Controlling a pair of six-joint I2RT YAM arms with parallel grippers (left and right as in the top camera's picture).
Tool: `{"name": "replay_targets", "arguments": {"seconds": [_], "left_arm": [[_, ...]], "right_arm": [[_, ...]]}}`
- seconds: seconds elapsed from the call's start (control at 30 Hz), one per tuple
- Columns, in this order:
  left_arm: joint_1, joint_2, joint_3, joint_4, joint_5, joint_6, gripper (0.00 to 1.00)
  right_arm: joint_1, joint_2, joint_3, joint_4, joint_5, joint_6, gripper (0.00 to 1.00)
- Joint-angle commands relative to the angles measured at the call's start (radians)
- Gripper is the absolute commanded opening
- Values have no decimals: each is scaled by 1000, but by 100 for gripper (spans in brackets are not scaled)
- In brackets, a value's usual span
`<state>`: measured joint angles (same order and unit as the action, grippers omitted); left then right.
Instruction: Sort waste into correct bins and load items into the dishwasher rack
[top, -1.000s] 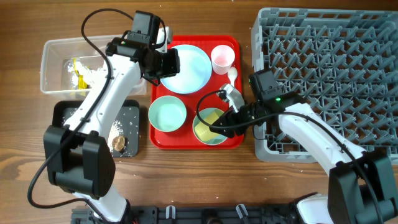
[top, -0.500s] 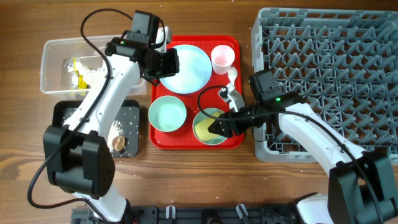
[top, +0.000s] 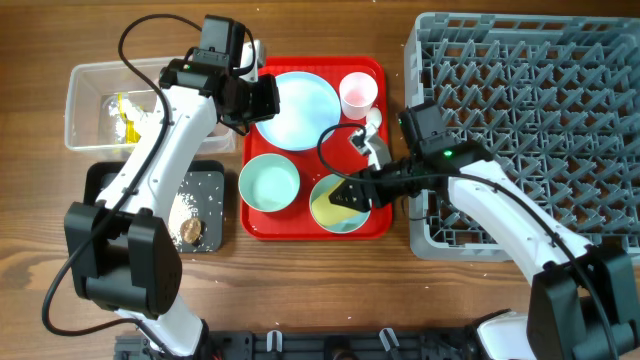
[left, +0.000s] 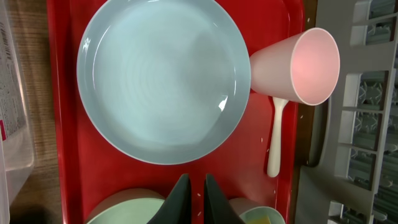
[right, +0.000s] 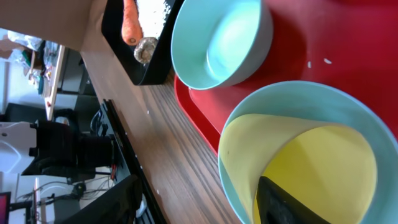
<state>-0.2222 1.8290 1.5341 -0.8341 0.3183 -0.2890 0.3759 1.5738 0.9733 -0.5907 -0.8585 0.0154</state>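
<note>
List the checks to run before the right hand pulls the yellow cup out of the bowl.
1. Yellow cup resting inside the blue bowl: ok.
2. Finger of the right hand inside the cup's mouth: ok.
3. Right hand closed on the cup wall: no.
4. Left hand shut, empty, away from that bowl: ok.
5. Dishwasher rack, visible pegs free: ok.

Glossy light blue plate (left: 163, 81), shiny red plastic tray (left: 62, 168), smooth pink cup (left: 298, 65), wood-grain table (right: 161, 149), grey plastic rack (top: 520, 90)
</note>
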Motion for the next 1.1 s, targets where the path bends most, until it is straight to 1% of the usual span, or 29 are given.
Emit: {"name": "replay_targets", "arguments": {"seconds": [0.0,0.23,0.33,0.57,0.67,0.77,0.87,0.9,0.97,1.07], "left_arm": [[6,4,2,-1,-6,17,8],[44,4,2,-11,-5,16,8],[63,4,2,-26,-5,17,7],[90,4,2,-31,-5,16,8],[96,3,2,-32,34,17,4],[95,-9,2,-44,116,25,4],[95,-29,2,-112,131,24,4],[92,-33,2,-168,138,24,4],[71,-34,2,-274,141,25,4],[27,-34,2,-364,137,24,4]], "right_arm": [[37,3,24,-3,-31,20,62],[119,3,24,-1,-29,44,62],[134,3,24,8,-26,70,62],[136,3,25,11,-25,81,63],[135,-10,69,14,41,81,63],[134,-40,155,-3,108,64,64],[120,-82,269,-86,252,66,69],[105,-97,291,-119,305,67,70],[78,-114,296,-153,367,66,72],[26,-116,295,-206,422,66,75]]}}
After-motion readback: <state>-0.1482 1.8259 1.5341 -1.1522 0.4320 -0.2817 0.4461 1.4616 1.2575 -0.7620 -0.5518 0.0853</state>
